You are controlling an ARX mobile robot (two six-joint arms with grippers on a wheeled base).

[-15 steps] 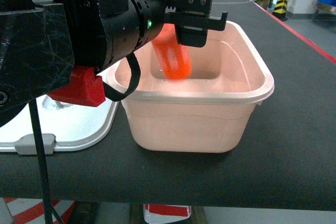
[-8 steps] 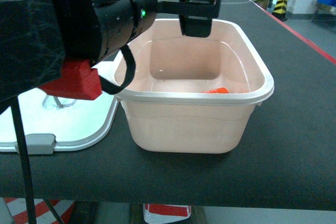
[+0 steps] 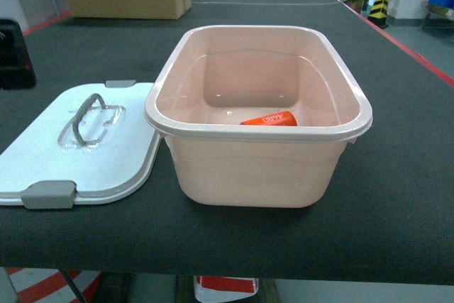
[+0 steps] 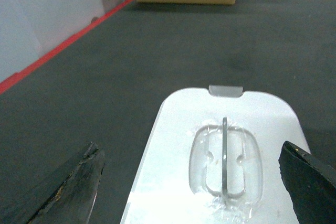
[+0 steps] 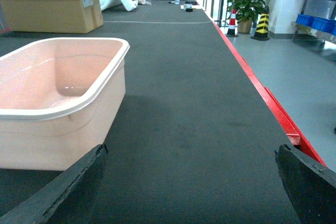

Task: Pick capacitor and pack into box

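The white lid [image 3: 78, 150] lies flat on the table at nine o'clock of the box [image 3: 259, 129], handle up — set aside so the tub stays accessible. The left gripper [image 4: 194, 182] hangs over that lid, jaws spread wide and empty. Inside the box the orange capacitor [image 3: 269, 119] rests on its side near the front wall, at about five o'clock. At about five o'clock, the right gripper [image 5: 191, 187] hovers in front of the box, fingers parted, holding nothing.
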